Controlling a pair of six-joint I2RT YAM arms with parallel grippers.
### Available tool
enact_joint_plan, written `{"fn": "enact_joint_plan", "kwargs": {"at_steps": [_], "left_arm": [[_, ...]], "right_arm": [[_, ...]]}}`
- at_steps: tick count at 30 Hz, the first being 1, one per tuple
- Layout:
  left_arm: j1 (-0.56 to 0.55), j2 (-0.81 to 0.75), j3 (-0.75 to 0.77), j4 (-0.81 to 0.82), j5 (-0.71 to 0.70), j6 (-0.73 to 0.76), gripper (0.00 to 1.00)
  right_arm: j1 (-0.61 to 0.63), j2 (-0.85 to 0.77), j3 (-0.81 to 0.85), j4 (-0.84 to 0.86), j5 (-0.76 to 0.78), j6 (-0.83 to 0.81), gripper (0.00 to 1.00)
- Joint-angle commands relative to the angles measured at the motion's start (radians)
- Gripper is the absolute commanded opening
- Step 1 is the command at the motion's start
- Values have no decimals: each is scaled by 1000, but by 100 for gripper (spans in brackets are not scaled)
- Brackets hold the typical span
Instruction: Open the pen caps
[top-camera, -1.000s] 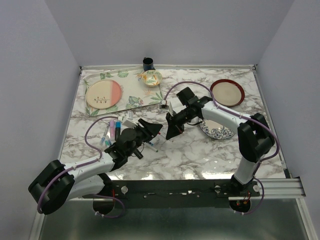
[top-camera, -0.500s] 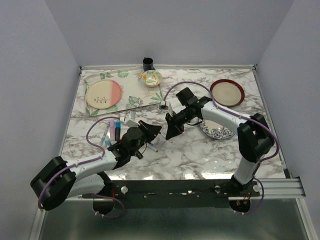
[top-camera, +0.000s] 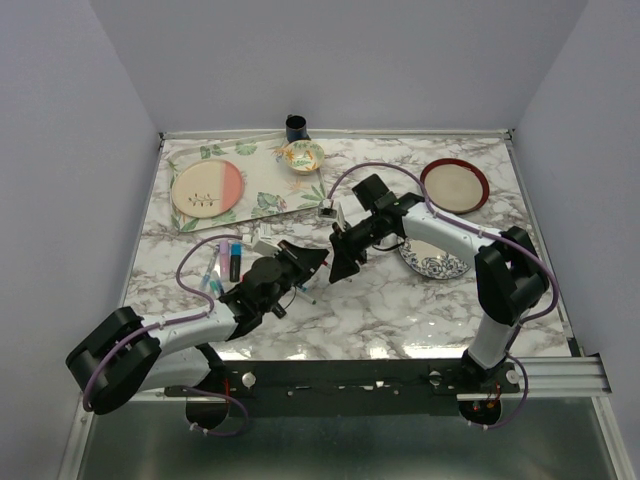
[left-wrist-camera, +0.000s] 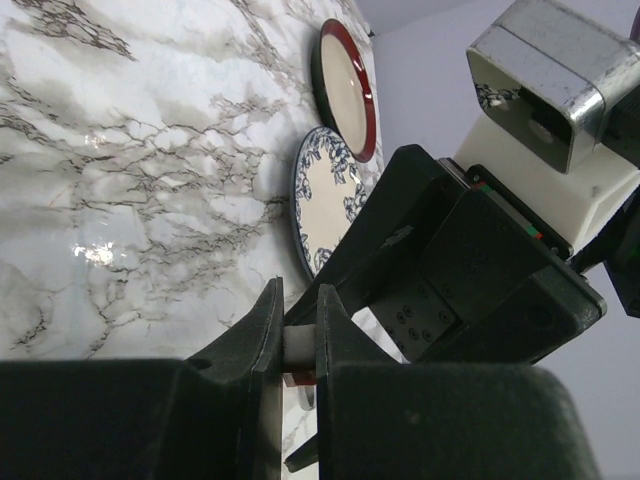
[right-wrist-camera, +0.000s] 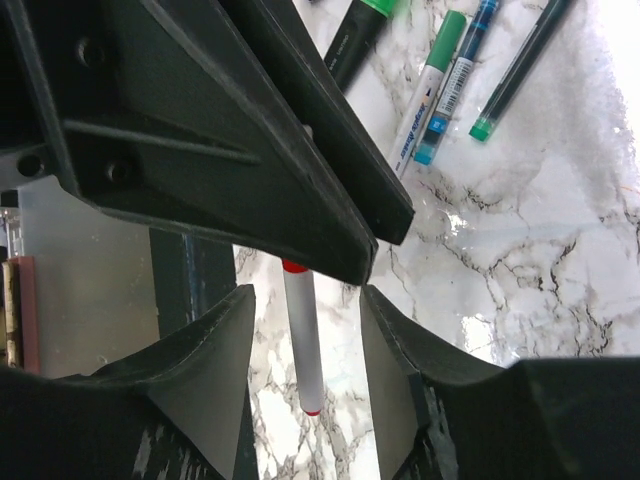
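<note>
Marble surface (top-camera: 420, 310), midway between side edges: left claw (left-wrist-camera: 298, 315) clamped narrow on white pen (right-wrist-camera: 302, 350), bracing it; right claw (right-wrist-camera: 304, 300) wide, straddling pen untouched, likely poised for the uncapping pull.

Mid-table: left gripper (top-camera: 308, 262) meets right gripper (top-camera: 340, 268), pen (right-wrist-camera: 300, 340) between right's fingers. Loose pens (top-camera: 225, 258) lie left. Far left, plate (top-camera: 207, 188) on placemat (top-camera: 270, 185). Bowl (top-camera: 303, 155) at its corner, cup (top-camera: 297, 127) behind, perhaps touching.

— What holds everything?
— A white marble table (top-camera: 400, 310).
— And on it?
— A leafy placemat (top-camera: 268, 196) far left; a red-rimmed plate (top-camera: 455, 185) and a blue-patterned plate (top-camera: 443, 266) right; pens (top-camera: 228, 264) with coloured caps (top-camera: 222, 246) near left.
</note>
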Motion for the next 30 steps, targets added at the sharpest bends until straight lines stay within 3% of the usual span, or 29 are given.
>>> {"fn": "enact_joint_plan", "kwargs": {"at_steps": [1,3,4,8,11,14,19,20,24,30], "left_arm": [[-10,40,0,83,15,-16,0],[-10,47,3,83,11,-16,0],[-10,44,2,80,0,-18,0],[42,-43,-21,18,-89,3,0],[175,-199,-44,-128,-146,23,0],[312,-345,-70,-232,-108,28,0],[384,-483,-109,-323,-55,25,0],[387,-488,-115,-325,-51,24,0],[389,-421,-114,-325,36,46,0],[384,-153,-55,-240,219,129,0]], "right_arm": [[7,-4,11,24,-50,26,47],[8,-4,14,20,-61,23,36],[8,-3,16,17,-67,12,1],[28,5,25,-46,-46,-35,0],[40,16,34,-86,-8,-68,1],[42,22,34,-91,20,-71,1],[42,27,36,-86,74,-66,1],[42,23,34,-68,98,-56,1],[28,16,-1,66,517,73,1],[-38,65,-12,136,770,179,1]]}}
